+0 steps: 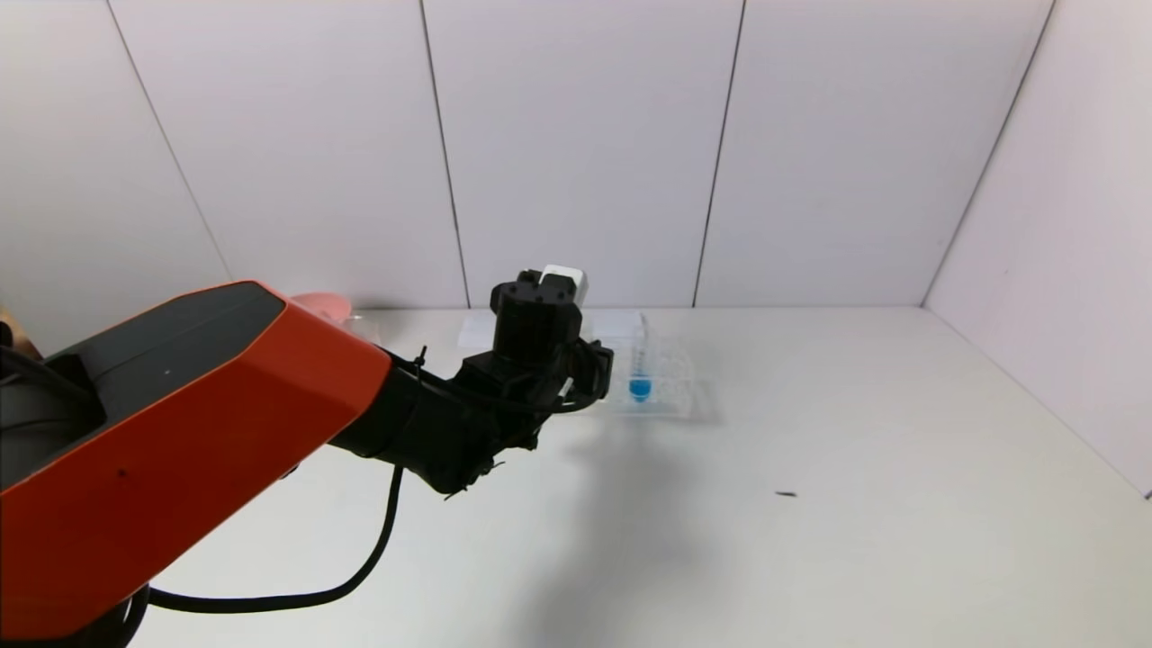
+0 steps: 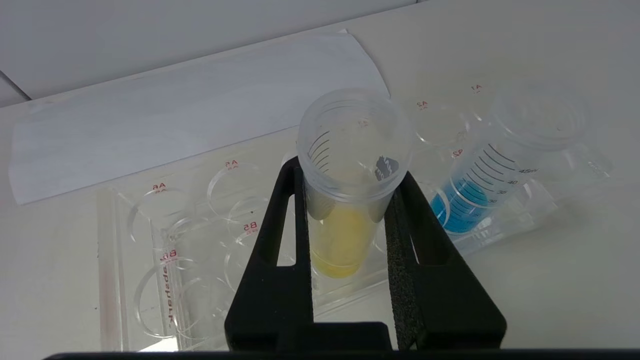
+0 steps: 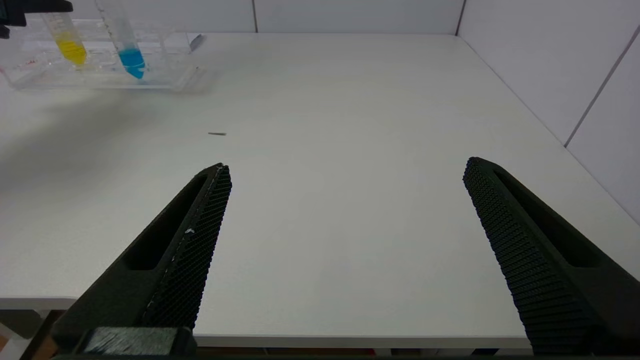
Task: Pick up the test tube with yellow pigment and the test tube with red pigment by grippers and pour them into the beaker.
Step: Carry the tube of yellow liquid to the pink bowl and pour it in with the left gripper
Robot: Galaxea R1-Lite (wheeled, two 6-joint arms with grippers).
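My left gripper is shut on the test tube with yellow pigment, its black jaws pressing both sides just under the tube's rim. The tube stands upright at the clear rack; I cannot tell whether it rests in its hole. In the head view the left gripper hides this tube. The right wrist view shows the yellow tube far off. My right gripper is open over the table's front edge, holding nothing. The test tube with red pigment is out of view. The beaker is hidden behind my left arm.
A tube of blue liquid stands in the same rack, close beside the held tube. A white paper sheet lies behind the rack. A pink bowl peeks over my left arm. A small dark speck lies on the white table.
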